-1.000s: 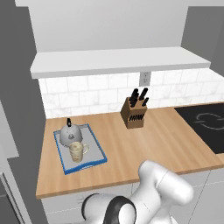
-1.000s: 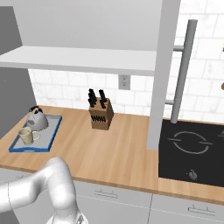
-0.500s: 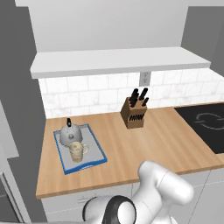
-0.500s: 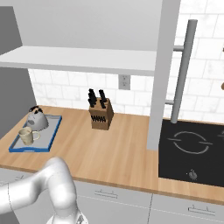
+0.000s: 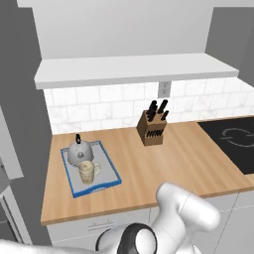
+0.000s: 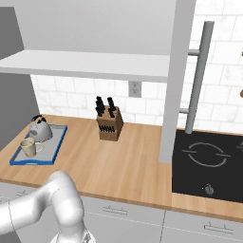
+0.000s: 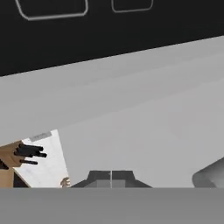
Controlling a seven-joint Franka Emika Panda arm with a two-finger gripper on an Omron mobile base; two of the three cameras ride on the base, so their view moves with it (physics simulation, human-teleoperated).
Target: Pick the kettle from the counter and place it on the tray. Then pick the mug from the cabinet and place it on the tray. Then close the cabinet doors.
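The two dark fingers (image 7: 111, 177) are seen pressed together at the bottom of the hand view, clamped on nothing, before a broad pale grey surface that cannot be identified with certainty. The fingers' place in the room cannot be told from the base views, where the white arm is cut off at the lower edge.

The small dome-shaped silver-grey metal kettle (image 5: 78, 152) with black handle and knob is stood on the flat grey tray with raised blue rim (image 5: 115, 171), toward its far end. The small beige-cream mottled mug (image 5: 87, 172) is set on the same tray, just at 6 o'clock of the kettle, its handle turned to 3 o'clock. The tray lies on the long light-brown wooden countertop (image 5: 173, 163), near its left end.

A brown wooden knife block with black handles (image 5: 151, 127) is stood against the white tiles, well apart from the tray, at about 2 o'clock of it. A black hob (image 6: 206, 163) is cut off at the right edge. In the right base view one pale grey cabinet door (image 6: 176, 80) with a silver bar handle is seen edge-on, standing open and hiding part of the tiled wall.
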